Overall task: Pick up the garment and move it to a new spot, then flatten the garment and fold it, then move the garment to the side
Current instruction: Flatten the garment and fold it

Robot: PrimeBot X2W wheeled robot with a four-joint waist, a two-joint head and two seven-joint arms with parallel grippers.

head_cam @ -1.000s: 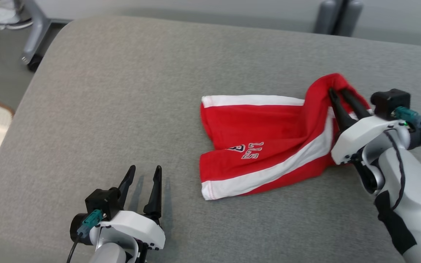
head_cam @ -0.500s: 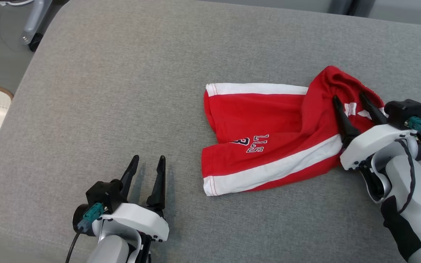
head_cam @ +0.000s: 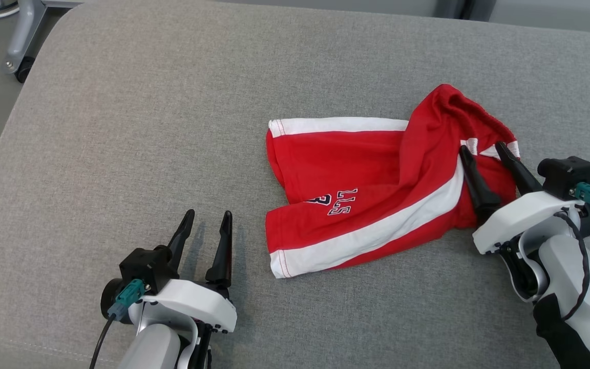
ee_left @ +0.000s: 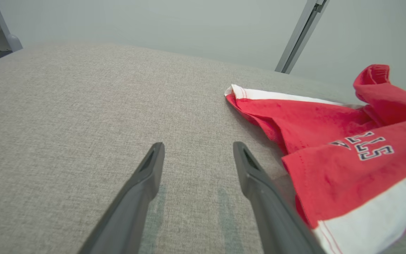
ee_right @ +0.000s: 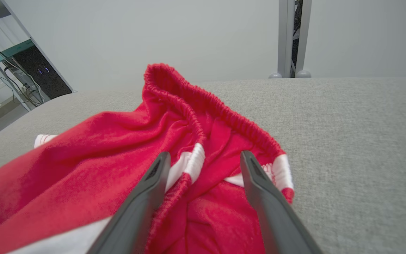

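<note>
Head view: red shorts (head_cam: 356, 189) with white stripes are laid right of centre on a grey bench (head_cam: 172, 102), the waistband (head_cam: 448, 97) bunched up at the right end. The right gripper (head_cam: 481, 147) is held open over that end, nothing clamped. The left gripper (head_cam: 209, 212) is held open over the bench, left of the shorts.

Left wrist view: parted fingers (ee_left: 143, 187) are seen, shorts just beside them.

Right wrist view: spread fingers are seen over the crumpled waistband.

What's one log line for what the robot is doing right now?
left gripper: open, beside shorts | right gripper: open, over bunched waistband | shorts: not flat
</note>
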